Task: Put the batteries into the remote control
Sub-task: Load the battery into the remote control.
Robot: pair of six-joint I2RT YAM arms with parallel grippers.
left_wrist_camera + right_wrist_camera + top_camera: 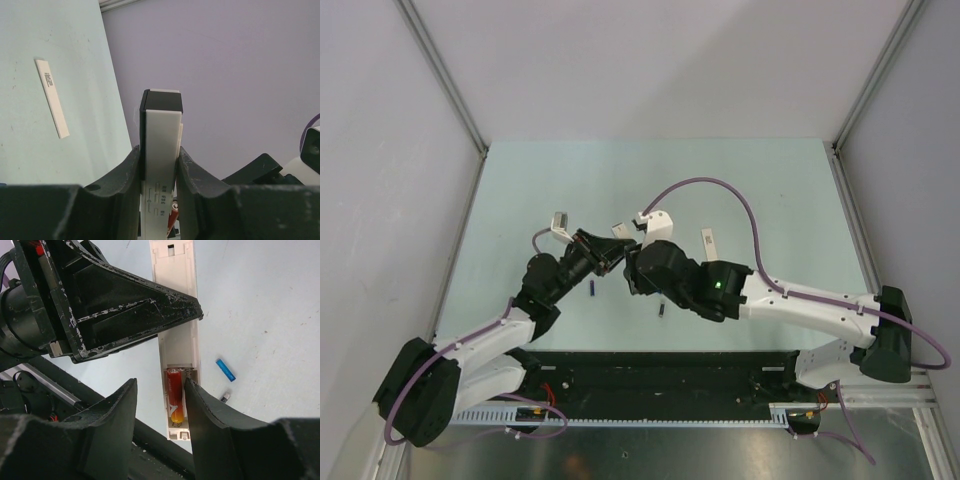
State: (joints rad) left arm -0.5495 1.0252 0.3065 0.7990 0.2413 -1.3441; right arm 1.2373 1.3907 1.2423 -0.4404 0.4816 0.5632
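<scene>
My left gripper is shut on the remote control, a white body with a black end, and holds it off the table. Its back is open, and a red battery lies in one slot of the compartment. My right gripper is open. Its jaws stand on either side of that end of the remote control, holding nothing. On the table beyond lie a blue battery and a small black battery.
A flat white strip with a dark patch, like a cover, lies on the pale green table right of the arms. A blue battery lies under the left arm. Grey walls enclose the table.
</scene>
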